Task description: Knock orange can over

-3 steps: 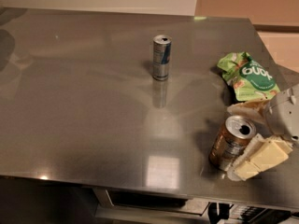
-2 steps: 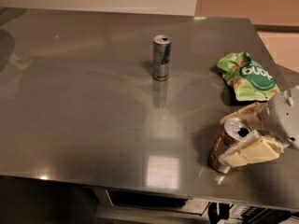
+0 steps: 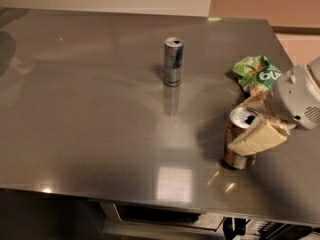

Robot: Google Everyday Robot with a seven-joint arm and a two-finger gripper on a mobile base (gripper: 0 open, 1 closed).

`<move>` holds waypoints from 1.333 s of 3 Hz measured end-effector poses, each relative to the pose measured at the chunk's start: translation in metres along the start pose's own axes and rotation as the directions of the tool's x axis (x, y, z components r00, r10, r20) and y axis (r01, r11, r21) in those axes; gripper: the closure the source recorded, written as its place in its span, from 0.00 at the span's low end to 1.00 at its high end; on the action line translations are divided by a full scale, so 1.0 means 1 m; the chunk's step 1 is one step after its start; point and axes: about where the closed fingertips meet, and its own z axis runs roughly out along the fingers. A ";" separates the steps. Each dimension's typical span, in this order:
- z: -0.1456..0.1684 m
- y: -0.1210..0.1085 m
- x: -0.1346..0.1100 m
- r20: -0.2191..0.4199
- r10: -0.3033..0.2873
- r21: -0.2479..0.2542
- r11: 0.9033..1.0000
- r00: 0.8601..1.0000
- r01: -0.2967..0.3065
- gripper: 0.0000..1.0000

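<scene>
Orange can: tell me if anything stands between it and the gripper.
Nothing visible does. The gripper, at the right of the table, is up against the upper part of the orange can. The green bag lies behind them, and the slim silver-blue can stands well off to the left.

Dim; glare on table (image 3: 100,134) front; pincer (image 3: 253,130) at rt casts shadow.

**Layout on the table**

Toward the back middle of the table (image 3: 90,134): tall can (image 3: 173,61), well apart from the rest. Near the front right: short can (image 3: 237,157), with the gripper (image 3: 258,139) touching its upper right side. Behind both, by the right edge: snack bag (image 3: 256,74).
</scene>
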 end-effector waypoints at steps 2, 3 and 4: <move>0.016 -0.037 -0.036 -0.295 -0.122 -0.055 0.992 0.948 0.111 1.00; 0.033 -0.047 -0.037 -0.417 -0.162 -0.086 0.987 0.894 0.139 0.83; 0.045 -0.057 -0.035 -0.505 -0.191 -0.105 0.982 0.842 0.159 0.60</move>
